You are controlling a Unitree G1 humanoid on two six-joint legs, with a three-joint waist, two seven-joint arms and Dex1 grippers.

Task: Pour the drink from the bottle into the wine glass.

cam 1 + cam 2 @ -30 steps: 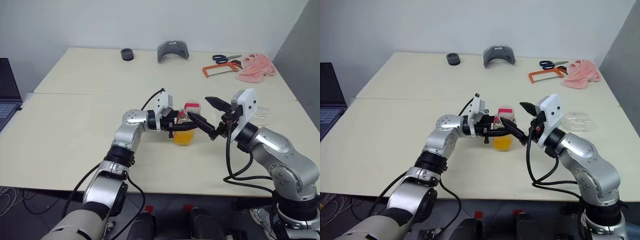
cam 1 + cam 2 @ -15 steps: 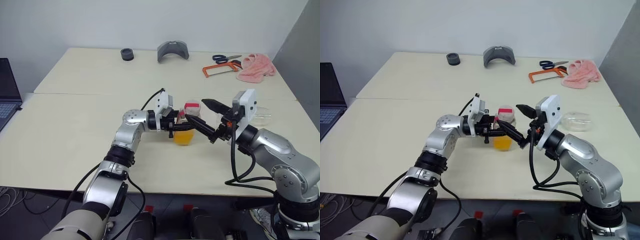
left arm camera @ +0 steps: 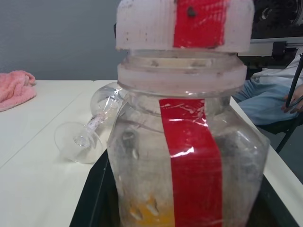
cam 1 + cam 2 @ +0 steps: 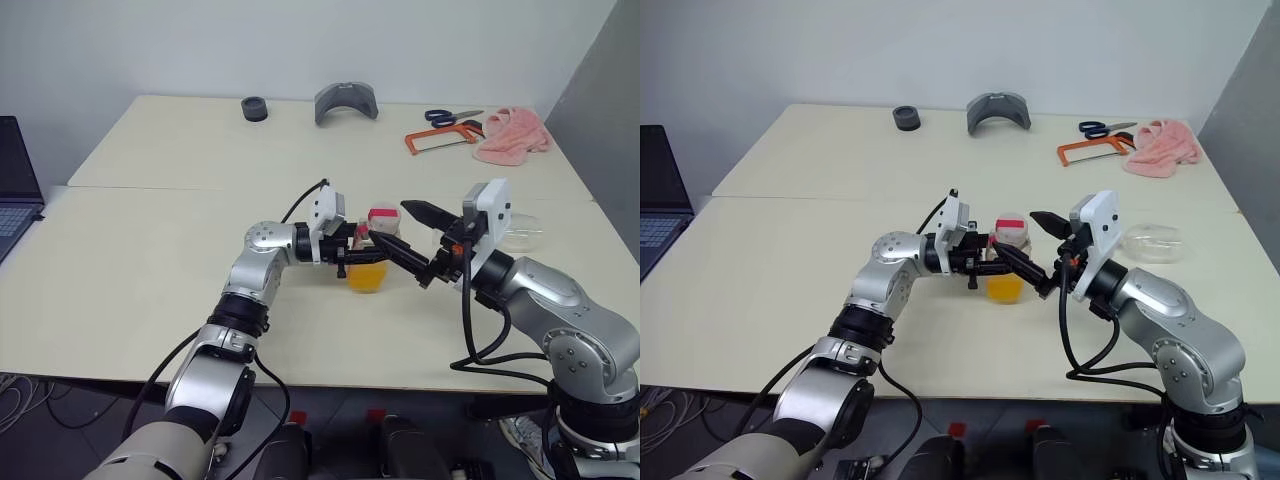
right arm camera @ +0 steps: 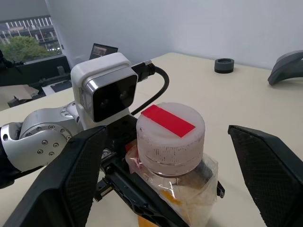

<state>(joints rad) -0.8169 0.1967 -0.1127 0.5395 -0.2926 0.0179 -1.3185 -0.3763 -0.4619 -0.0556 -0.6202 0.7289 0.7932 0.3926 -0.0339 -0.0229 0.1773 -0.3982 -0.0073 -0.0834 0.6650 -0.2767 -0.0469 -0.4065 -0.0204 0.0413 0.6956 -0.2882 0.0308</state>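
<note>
- left gripper (image 4: 352, 255) is pinched tight on the bottle (image 4: 372, 262), held clear of the table (image 4: 150, 230) with its cap (image 5: 170, 130) still on; the drink (image 4: 367, 274) sits low inside.
- right gripper (image 5: 165, 156) is spread wide, one finger on each side of the cap, not touching.
- risk: an off-centre close could slip off the cap or tip the bottle.
- the wine glass (image 3: 92, 125) lies on its side beyond the bottle, well apart; it needs righting.
- hacksaw (image 4: 432, 140), scissors (image 4: 452, 117) and pink cloth (image 4: 512, 133) lie far off, nothing blocking.

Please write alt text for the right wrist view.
The bottle, its white cap still on, is between the open right tool's two black fingers. The left tool grips it below the cap, above a cream table.
</note>
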